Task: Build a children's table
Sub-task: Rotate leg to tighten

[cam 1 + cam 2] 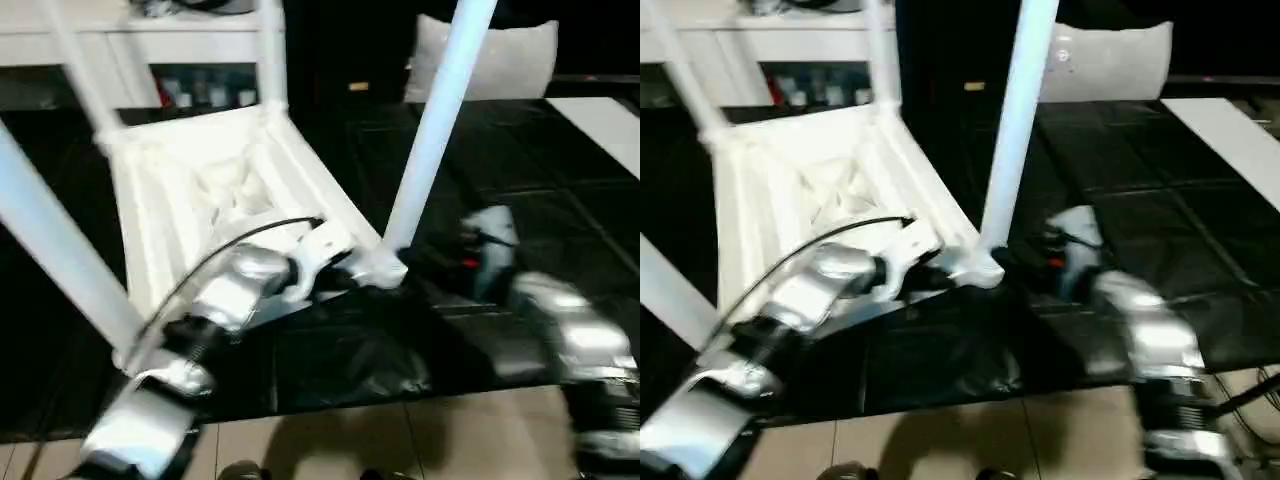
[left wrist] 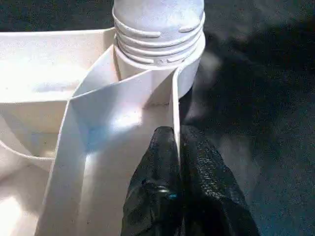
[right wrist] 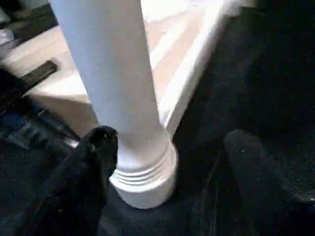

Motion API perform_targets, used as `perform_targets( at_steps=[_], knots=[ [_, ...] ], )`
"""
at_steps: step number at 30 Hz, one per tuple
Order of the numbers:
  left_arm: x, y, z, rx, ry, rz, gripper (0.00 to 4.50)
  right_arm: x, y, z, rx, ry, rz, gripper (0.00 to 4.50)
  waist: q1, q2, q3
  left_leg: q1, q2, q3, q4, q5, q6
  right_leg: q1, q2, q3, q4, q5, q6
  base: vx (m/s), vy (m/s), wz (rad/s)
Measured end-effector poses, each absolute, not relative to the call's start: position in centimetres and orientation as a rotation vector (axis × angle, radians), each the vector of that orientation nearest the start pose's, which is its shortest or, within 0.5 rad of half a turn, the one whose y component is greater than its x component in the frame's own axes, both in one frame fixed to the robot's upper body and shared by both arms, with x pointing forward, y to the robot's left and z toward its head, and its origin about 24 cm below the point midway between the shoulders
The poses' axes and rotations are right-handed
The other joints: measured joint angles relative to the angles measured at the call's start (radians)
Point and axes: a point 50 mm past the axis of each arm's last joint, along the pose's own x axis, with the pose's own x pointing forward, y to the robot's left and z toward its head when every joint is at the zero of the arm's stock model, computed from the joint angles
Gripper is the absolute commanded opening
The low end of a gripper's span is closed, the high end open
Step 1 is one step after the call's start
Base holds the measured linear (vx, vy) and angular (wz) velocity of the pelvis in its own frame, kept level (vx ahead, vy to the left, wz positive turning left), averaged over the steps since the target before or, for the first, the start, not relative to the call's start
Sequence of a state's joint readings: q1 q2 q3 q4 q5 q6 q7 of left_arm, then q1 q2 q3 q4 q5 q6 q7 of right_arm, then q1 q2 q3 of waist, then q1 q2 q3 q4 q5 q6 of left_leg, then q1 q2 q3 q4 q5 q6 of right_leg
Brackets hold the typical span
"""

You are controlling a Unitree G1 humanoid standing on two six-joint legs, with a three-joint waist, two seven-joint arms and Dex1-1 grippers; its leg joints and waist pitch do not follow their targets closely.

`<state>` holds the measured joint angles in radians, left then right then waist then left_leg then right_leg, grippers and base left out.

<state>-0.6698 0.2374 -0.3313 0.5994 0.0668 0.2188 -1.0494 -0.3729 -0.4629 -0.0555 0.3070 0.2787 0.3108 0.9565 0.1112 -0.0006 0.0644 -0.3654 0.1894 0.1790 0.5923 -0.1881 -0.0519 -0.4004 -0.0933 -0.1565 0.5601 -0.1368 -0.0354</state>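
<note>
The white tabletop [image 1: 190,190] lies ribbed underside up on the black-covered work table, tilted. A white leg stands in each corner socket. The near right leg [image 1: 438,120] rises from its socket [image 2: 189,73]. My left gripper [image 2: 174,135] is shut on the thin rim wall just beside that socket, one finger on each side of the wall. My right gripper [image 3: 172,147] is open just short of the same leg [image 3: 123,98]. Its fingers [image 3: 98,147] stand apart in the air above the black cloth.
The black cloth [image 1: 350,360] ends at a tiled floor strip [image 1: 400,440] close to me. A white shelf with small bottles [image 1: 200,95] stands behind the tabletop. At the back right are a white cushion [image 1: 510,60] and a white board [image 1: 610,125].
</note>
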Motion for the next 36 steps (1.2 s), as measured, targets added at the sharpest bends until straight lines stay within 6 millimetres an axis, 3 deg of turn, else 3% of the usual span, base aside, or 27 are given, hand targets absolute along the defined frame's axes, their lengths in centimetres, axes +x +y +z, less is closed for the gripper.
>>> perform_targets(
  at_steps=[5,8,15,17,21,27,33,36],
  knots=[
    [31.7,9.7,5.7,0.438,0.462,-1.424,0.0,28.9,-21.2,8.4,-0.101,0.282,1.084,3.96,0.024,0.0,0.0,0.0,0.0,0.001,0.003,0.0,0.0,0.002,-0.001,0.001,0.0,0.0,0.0,0.0,0.0,0.0],
    [31.2,9.9,5.8,0.473,0.468,-1.506,0.0,28.2,-21.0,8.3,-0.117,0.321,1.209,3.71,0.039,0.0,0.0,0.0,0.0,0.001,0.004,0.0,0.0,0.002,-0.001,0.001,0.001,0.0,0.0,0.0,0.0,0.0],
    [30.6,9.9,6.0,0.522,0.473,-1.622,0.0,27.9,-19.8,7.8,-0.105,0.326,1.341,2.99,0.052,-0.001,0.0,0.0,0.0,0.001,0.004,0.0,0.0,0.002,-0.001,0.001,0.001,0.0,0.0,0.0,0.0,0.0],
    [30.4,9.7,6.0,0.533,0.471,-1.645,0.0,27.8,-19.1,7.6,-0.097,0.333,1.384,2.99,0.056,-0.001,0.0,0.0,0.0,0.001,0.004,0.0,0.0,0.002,-0.001,0.001,0.002,0.0,0.0,0.0,0.0,0.0],
    [30.4,9.3,6.0,0.541,0.467,-1.664,0.0,27.9,-18.1,7.2,-0.078,0.338,1.434,2.64,0.058,-0.001,-0.001,-0.001,0.0,0.001,0.006,0.0,0.0,0.002,-0.001,0.002,0.002,0.0,0.0,0.0,0.0,0.0],
    [30.4,9.3,6.0,0.547,0.463,-1.668,0.0,27.8,-18.1,7.0,-0.065,0.353,1.446,2.11,0.058,-0.001,-0.001,-0.001,0.0,0.001,0.006,0.0,0.0,0.002,-0.001,0.002,0.003,0.0,0.0,0.0,0.0,0.0],
    [30.5,9.2,6.0,0.498,0.494,-1.636,0.0,27.6,-18.1,7.0,-0.043,0.369,1.405,2.02,0.059,-0.001,-0.001,0.0,0.0,0.001,0.007,0.0,0.0,0.002,-0.001,0.002,0.003,0.0,0.0,0.0,0.0,0.0],
    [31.0,9.1,5.9,0.457,0.526,-1.546,0.0,28.0,-17.9,6.9,-0.026,0.371,1.289,2.02,0.048,-0.002,-0.001,0.003,0.0,0.001,0.009,0.001,-0.001,0.003,-0.001,0.003,0.007,0.0,0.0,0.0,0.0,0.0]
  ],
)
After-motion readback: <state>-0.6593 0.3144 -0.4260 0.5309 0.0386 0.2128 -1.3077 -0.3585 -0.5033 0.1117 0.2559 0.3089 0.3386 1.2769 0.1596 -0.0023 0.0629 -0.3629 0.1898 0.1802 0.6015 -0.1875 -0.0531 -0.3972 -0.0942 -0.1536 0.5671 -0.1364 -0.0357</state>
